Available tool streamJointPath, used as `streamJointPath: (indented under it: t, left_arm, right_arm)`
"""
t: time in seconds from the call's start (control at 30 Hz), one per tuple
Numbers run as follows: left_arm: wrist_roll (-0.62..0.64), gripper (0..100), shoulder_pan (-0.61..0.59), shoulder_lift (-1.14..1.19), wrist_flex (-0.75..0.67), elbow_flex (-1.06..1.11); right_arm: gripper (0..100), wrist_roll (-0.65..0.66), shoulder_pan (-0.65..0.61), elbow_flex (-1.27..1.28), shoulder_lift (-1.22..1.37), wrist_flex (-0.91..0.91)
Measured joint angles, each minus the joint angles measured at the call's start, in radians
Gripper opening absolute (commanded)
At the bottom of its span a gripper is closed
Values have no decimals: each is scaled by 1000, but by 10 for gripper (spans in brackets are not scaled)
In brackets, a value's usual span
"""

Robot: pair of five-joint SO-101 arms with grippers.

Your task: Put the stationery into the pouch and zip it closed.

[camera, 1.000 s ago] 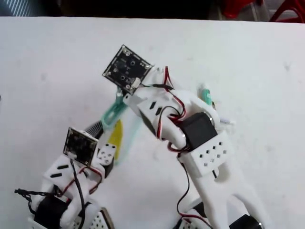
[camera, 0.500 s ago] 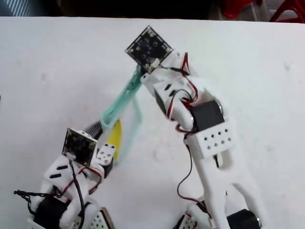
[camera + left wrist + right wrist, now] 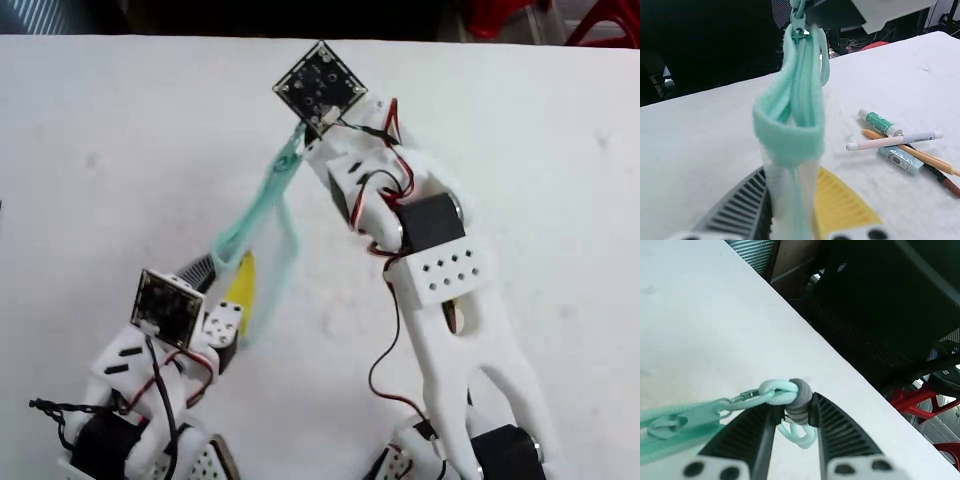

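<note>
Soft clear pouch with mint-green trim was stretched taut between the two arms over the white table. It appeared lifted clear of the surface.

Left claw, one grey jaw and one yellow, was closed narrow on the near end of the pouch. In the overhead view it sat low, close to the robot.

Right claw, with black ribbed jaws, was pinched tight on the mint cord loop with grey bead. That loop is tied to the mint zip slider. Overhead, this claw was at the far end of the pouch.

Key relation: the pouch's long axis ran straight from the left claw to the right claw, on a diagonal away from the robot. The zip lay along that same line. Any pull on the slider would have to follow this axis, with the left claw acting as anchor. How far the zip stood open could not be told.

The stationery was loose on the table, well apart from the pouch:
- green-and-white glue stick
- slim white pen
- orange pencil
- small pale-blue block, perhaps an eraser

The items touched or crossed one another. The right arm stood nearer to them.

Judged: nothing was loaded yet, so the zip work looked like opening.
</note>
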Motion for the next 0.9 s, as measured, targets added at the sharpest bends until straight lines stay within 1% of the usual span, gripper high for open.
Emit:
streamJointPath:
  t: [0.5, 0.57, 0.7, 0.73, 0.8, 0.9]
  left_arm:
    - [0, 20, 3, 0, 0, 0]
    - [0, 20, 3, 0, 0, 0]
    - [0, 20, 0, -2, 2, 0]
    - [0, 20, 0, -2, 2, 0]
    - [0, 20, 0, -2, 2, 0]
    - [0, 20, 0, -2, 2, 0]
  right_arm:
    - [20, 2, 28, 0, 0, -8]
    - [67, 0, 23, 0, -5, 11]
    - [287, 0, -18, 0, -75, 78]
    - [327, 0, -38, 0, -100, 97]
    - [341, -2, -72, 0, -150, 126]
    - [304, -2, -110, 0, -216, 178]
